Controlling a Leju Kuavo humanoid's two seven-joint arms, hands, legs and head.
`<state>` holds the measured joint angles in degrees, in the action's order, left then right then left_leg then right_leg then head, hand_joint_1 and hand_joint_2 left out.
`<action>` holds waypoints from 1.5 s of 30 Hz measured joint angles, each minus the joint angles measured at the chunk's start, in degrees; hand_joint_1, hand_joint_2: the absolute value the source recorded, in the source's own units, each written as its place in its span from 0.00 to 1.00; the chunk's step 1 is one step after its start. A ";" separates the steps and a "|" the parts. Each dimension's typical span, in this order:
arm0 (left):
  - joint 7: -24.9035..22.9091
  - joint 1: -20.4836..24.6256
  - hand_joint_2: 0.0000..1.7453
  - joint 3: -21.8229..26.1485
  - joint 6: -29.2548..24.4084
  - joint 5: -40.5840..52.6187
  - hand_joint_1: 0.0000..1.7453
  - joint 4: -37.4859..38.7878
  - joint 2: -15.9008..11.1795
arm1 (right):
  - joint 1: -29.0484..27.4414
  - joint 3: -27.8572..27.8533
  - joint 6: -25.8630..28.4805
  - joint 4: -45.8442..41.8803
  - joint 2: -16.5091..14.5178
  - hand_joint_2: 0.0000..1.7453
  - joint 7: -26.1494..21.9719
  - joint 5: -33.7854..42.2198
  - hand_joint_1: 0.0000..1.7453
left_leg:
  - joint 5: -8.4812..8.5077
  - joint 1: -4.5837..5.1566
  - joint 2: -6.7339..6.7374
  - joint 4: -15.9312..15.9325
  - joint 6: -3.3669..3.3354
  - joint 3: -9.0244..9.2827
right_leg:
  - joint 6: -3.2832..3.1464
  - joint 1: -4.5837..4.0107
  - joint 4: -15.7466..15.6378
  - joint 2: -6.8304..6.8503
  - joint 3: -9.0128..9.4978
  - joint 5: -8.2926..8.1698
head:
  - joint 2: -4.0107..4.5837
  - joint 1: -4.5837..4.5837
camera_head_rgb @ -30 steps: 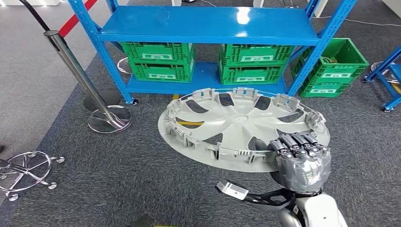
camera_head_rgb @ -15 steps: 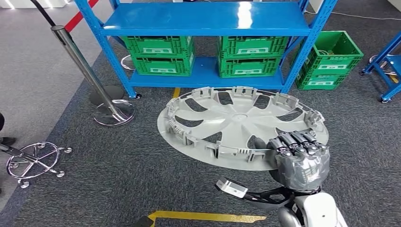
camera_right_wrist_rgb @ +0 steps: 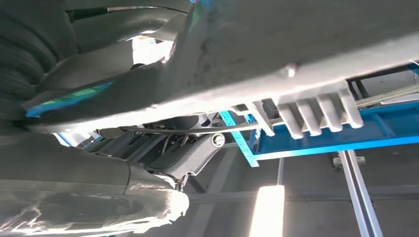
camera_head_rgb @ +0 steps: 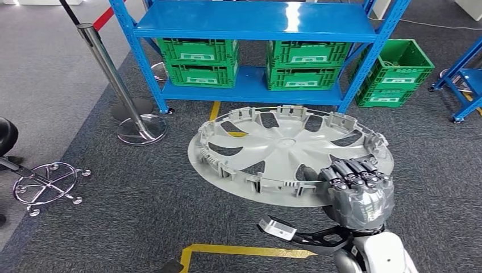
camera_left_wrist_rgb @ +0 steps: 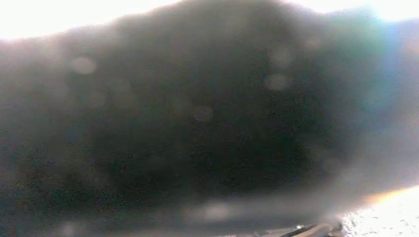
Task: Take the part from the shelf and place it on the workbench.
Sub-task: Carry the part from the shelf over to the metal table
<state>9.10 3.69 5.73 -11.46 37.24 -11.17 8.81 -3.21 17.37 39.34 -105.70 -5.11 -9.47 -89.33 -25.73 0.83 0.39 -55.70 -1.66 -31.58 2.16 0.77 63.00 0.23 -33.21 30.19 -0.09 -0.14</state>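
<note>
The floor (camera_head_rgb: 142, 216) is dark grey carpet, with a lighter grey strip along the left and yellow tape (camera_head_rgb: 244, 250) marking a corner near the robot's feet.

The blue shelf (camera_head_rgb: 256, 23) stands ahead, its top board bare and glossy under the lights. On its lower board sit four green crates (camera_head_rgb: 199, 60), stacked two and two. Two more crates (camera_head_rgb: 398, 74), stacked, stand on the floor just beside the shelf's right post. Part of another blue rack (camera_head_rgb: 466, 85) shows at the right edge.

The part (camera_head_rgb: 284, 151), a grey wheel cover with its ribbed inner side and clips facing up, hangs flat above the carpet in front of the shelf, well clear of it. The right hand (camera_head_rgb: 358, 190) grips it at the near right rim, dark fingers (camera_head_rgb: 352, 173) curled over the edge onto the upper face. In the right wrist view the cover's underside (camera_right_wrist_rgb: 276, 54) runs across the frame with the thumb (camera_right_wrist_rgb: 89, 202) pressed beneath it, and the blue shelf shows behind.

To the left stand a steel barrier post (camera_head_rgb: 111, 79) on a round base (camera_head_rgb: 142, 129), and the chrome star base of a stool (camera_head_rgb: 48, 187).

The left wrist view is a dark blur, so I cannot tell how the left hand sits.
</note>
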 joint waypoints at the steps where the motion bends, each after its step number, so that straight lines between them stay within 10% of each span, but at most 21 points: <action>1: -0.05 0.01 0.00 0.02 -0.01 -0.02 0.00 0.00 0.02 | 0.08 0.00 0.01 0.01 0.00 1.00 -0.10 0.00 1.00 | 0.10 0.11 0.00 -0.37 0.21 -0.36 | -0.29 -0.06 -3.33 -0.01 2.02 -0.73 | 0.00 0.03; 6: -0.14 -0.06 0.00 0.07 -0.07 -0.02 0.00 0.00 0.04 | 0.14 -0.05 0.02 0.02 0.00 1.00 -0.39 0.00 1.00 | 0.07 0.12 -0.10 -1.67 1.69 -1.64 | -1.92 -0.04 -5.91 0.01 2.80 -1.57 | 0.00 0.08; 10: -0.16 -0.10 0.00 0.08 -0.17 -0.03 0.00 0.00 -0.03 | 0.18 -0.12 0.02 0.02 0.00 1.00 -0.61 0.00 1.00 | -7.26 -0.61 -0.25 -13.49 3.13 -6.48 | -2.76 0.18 -6.00 0.14 1.74 -2.56 | 0.00 0.51; 12: -0.18 -0.19 0.00 0.08 -0.17 -0.03 0.00 0.00 -0.04 | 0.16 -0.17 0.02 0.08 0.00 1.00 -0.98 0.00 1.00 | -8.11 -0.89 -0.25 -17.17 3.37 -7.54 | -2.68 0.16 -5.89 0.12 1.18 -2.90 | 0.00 0.51; 17: -0.18 -0.10 0.00 0.08 -0.04 -0.03 0.00 0.00 -0.11 | 0.35 -0.34 0.02 0.20 0.00 1.00 -2.01 0.00 1.00 | -1.74 -0.83 -0.30 -2.15 2.37 0.93 | -1.88 -0.01 -5.67 0.02 0.55 -3.50 | 0.00 0.49; 22: -0.31 -0.18 0.00 0.13 0.05 -0.03 0.00 0.00 -0.19 | 0.57 -1.37 0.02 0.20 0.00 1.00 -3.99 0.00 1.00 | -0.96 -0.82 -0.22 -0.10 0.56 0.92 | -0.41 -0.01 -4.18 0.04 -1.03 -2.62 | 0.00 0.36; 27: -0.31 -0.20 0.00 0.18 0.05 -0.03 0.00 0.00 -0.15 | 0.64 -2.31 0.02 0.35 0.00 1.00 -4.49 0.00 1.00 | -0.23 -0.48 -0.12 -0.02 -0.32 0.03 | 0.01 -0.01 11.00 -0.08 -7.37 4.57 | 0.00 0.09; 33: -0.29 -0.12 0.00 0.21 0.15 -0.02 0.00 0.00 -0.15 | 0.92 -2.69 0.03 0.51 -0.02 1.00 -4.66 0.00 1.00 | -0.20 0.12 -0.22 -0.97 0.44 -0.64 | -0.89 -0.17 -5.13 -0.10 1.64 -1.98 | 0.00 0.12; 37: -0.17 -0.08 0.00 0.41 0.68 -0.53 0.00 0.00 -0.20 | 0.98 -2.91 0.04 0.55 -0.03 1.00 -4.91 0.00 1.00 | -1.07 0.10 -0.29 -2.33 1.60 -1.53 | -1.80 0.10 -5.52 -0.11 1.50 -2.26 | 0.00 0.30; 42: -0.14 -0.19 0.00 1.23 2.22 -1.85 0.00 0.00 -0.26 | 1.04 -3.09 0.04 0.66 -0.15 1.00 -5.01 0.00 1.00 | -8.33 -0.70 -0.34 -17.57 2.97 -8.18 | -2.47 0.24 -5.56 0.00 1.08 -2.59 | 0.00 0.58; 45: -0.14 -0.21 0.00 1.51 2.37 -2.10 0.00 0.00 -0.26 | 1.05 -3.09 0.04 0.86 -0.16 1.00 -4.90 0.00 1.00 | -3.69 -0.77 -0.34 -11.54 2.51 -4.98 | -2.39 0.19 -5.53 -0.11 1.17 -2.51 | 0.00 0.61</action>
<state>8.96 3.48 7.25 -9.09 35.14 -11.17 8.55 -2.16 14.27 39.38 -104.84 -5.28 -14.37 -89.33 -29.42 0.06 0.05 -67.24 0.85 -36.56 -0.23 0.96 57.47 0.12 -32.04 27.69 -0.09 0.47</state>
